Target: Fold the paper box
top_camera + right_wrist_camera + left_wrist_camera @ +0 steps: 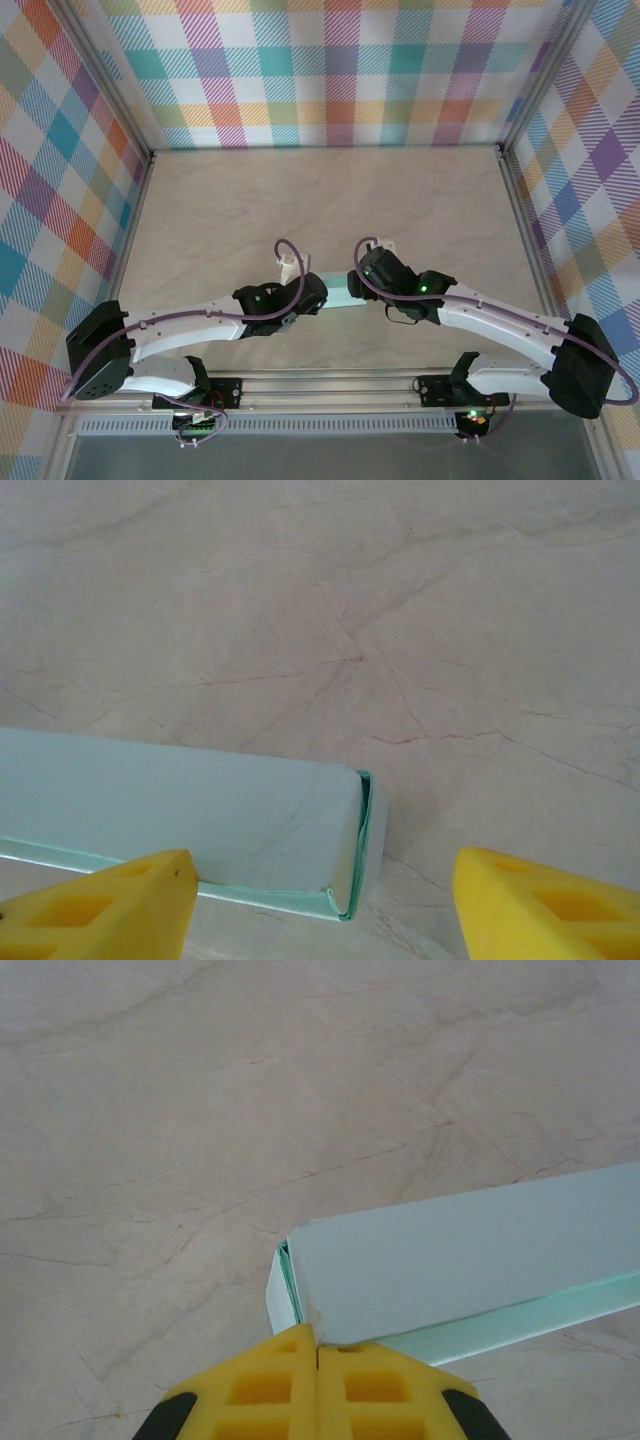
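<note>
1. The box (338, 292) is a folded, pale mint, long, flat shape. It lies on the table (300, 200) in the near middle, between the two grippers.
2. Its long axis runs left to right, one end toward each arm.
3. From above, most of it is hidden under the two wrists and only a short middle strip shows.
4. In the left wrist view, the box (450, 1260) runs off the right edge. Its left end shows layered card edges that are not quite flush.
5. The left gripper (317, 1345) has its yellow fingers (262, 1390) pressed together, tips above the near corner of that end. I cannot tell whether any card is nipped between them.
6. In the right wrist view, the box (180, 800) runs off the left edge. Its right end looks closed, with a darker green rim.
7. The right gripper (325, 858) is spread wide, straddling that end. Its fingers (110, 905) look clear of the card.
8. Seen from above, the left gripper (318, 293) and right gripper (362, 280) have their fingertips hidden beneath their own housings.
</note>
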Robot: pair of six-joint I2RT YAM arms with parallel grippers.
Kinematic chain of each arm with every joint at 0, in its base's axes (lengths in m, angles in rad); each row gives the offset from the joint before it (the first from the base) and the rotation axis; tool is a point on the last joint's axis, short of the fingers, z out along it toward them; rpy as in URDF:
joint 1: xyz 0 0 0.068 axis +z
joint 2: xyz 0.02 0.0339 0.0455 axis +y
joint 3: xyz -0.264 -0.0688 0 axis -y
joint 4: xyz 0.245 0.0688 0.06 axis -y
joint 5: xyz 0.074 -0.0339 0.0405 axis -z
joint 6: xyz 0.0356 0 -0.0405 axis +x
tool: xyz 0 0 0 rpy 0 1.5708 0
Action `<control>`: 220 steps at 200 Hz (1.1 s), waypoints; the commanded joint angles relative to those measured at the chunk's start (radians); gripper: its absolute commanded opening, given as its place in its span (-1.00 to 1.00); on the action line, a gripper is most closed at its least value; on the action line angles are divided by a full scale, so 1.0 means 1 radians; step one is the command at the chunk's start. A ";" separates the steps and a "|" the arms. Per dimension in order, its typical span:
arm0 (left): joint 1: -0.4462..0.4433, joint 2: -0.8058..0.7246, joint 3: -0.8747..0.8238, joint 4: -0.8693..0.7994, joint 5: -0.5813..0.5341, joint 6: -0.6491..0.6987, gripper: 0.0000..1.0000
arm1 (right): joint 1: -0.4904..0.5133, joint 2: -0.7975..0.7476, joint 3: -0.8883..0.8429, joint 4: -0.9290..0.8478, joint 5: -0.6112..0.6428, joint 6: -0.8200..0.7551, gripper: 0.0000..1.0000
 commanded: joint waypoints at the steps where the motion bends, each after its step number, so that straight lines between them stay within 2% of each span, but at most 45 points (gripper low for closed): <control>1: -0.014 0.021 0.013 -0.078 0.021 0.003 -0.85 | -0.003 0.008 -0.048 0.011 -0.039 0.038 0.35; 30: -0.025 -0.006 0.018 -0.097 0.027 0.022 -0.52 | -0.003 0.017 -0.048 0.011 -0.039 0.047 0.34; 52: -0.028 -0.044 0.003 -0.114 0.025 0.053 -0.35 | -0.003 0.033 -0.040 0.006 -0.037 0.046 0.33; 96: -0.028 -0.158 -0.021 -0.145 0.067 0.147 -0.05 | -0.002 0.067 -0.022 0.005 -0.045 0.052 0.33; 120: -0.027 -0.230 -0.031 -0.140 0.134 0.202 0.00 | -0.003 0.072 -0.023 0.017 -0.059 0.057 0.32; 135: -0.012 -0.270 -0.040 -0.102 0.177 0.177 0.10 | -0.004 0.072 -0.027 0.027 -0.067 0.059 0.32; 156: 0.050 -0.295 -0.059 -0.020 0.234 0.059 0.25 | -0.005 0.072 -0.031 0.034 -0.074 0.061 0.32; 163: 0.070 -0.289 -0.062 -0.003 0.244 0.020 0.25 | -0.005 0.068 -0.032 0.036 -0.076 0.061 0.32; 180: 0.106 -0.246 -0.048 -0.035 0.212 -0.053 0.06 | -0.005 0.062 -0.034 0.045 -0.084 0.056 0.31; 200: 0.150 -0.192 -0.035 -0.062 0.216 -0.090 0.06 | -0.005 0.063 -0.028 0.038 -0.086 0.051 0.31; 220: 0.176 -0.170 -0.052 -0.021 0.254 -0.098 0.06 | -0.005 0.059 -0.024 0.031 -0.087 0.045 0.30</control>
